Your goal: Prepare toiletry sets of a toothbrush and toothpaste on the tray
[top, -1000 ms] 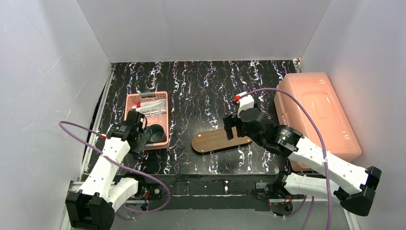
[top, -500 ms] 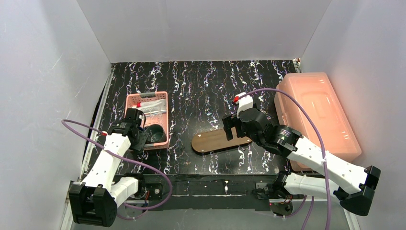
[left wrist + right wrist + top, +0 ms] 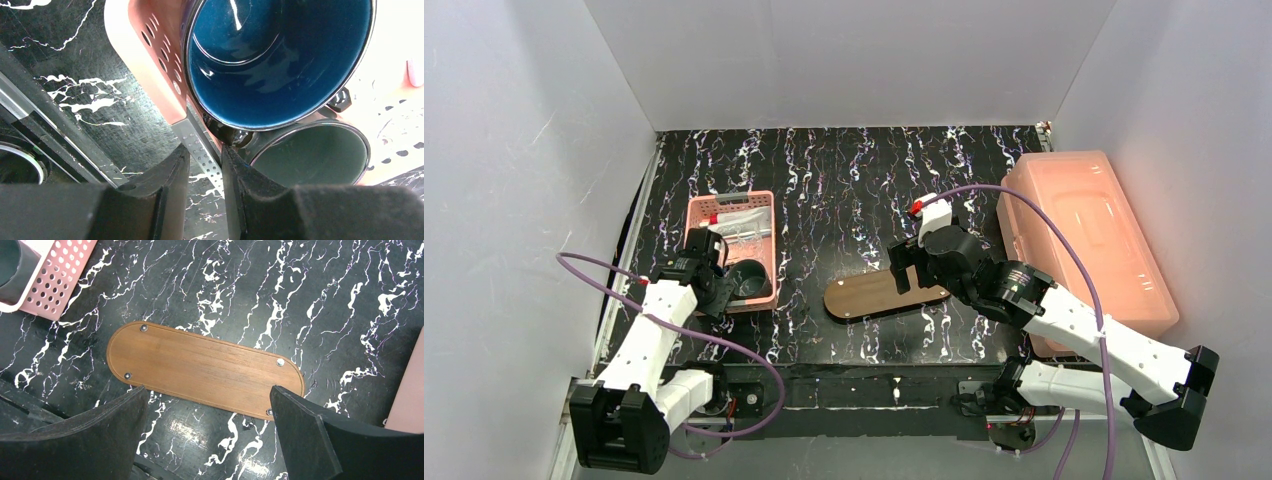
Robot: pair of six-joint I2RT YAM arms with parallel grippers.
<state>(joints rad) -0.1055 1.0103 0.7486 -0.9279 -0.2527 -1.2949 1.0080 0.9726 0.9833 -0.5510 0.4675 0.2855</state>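
The dark brown oval wooden tray (image 3: 886,293) lies bare at the table's centre and is in the middle of the right wrist view (image 3: 205,367). My right gripper (image 3: 909,270) hovers over it, wide open and empty (image 3: 207,410). The pink perforated basket (image 3: 699,215) stands at the left. In its far part lie white packets with a red part (image 3: 736,222), too small to tell apart. My left gripper (image 3: 709,288) is at the basket's near left corner. In the left wrist view its jaws (image 3: 205,165) stand a narrow gap apart with the basket's edge between them.
A dark cup (image 3: 749,280) stands in the basket's near part. The left wrist view shows a blue-lined cup (image 3: 280,55) and a grey-green one (image 3: 310,150) there. A large translucent pink lidded box (image 3: 1084,240) stands at the right. White walls enclose the table.
My left gripper has closed a little farther, at the basket's near left corner. The right arm and the tray have barely moved.
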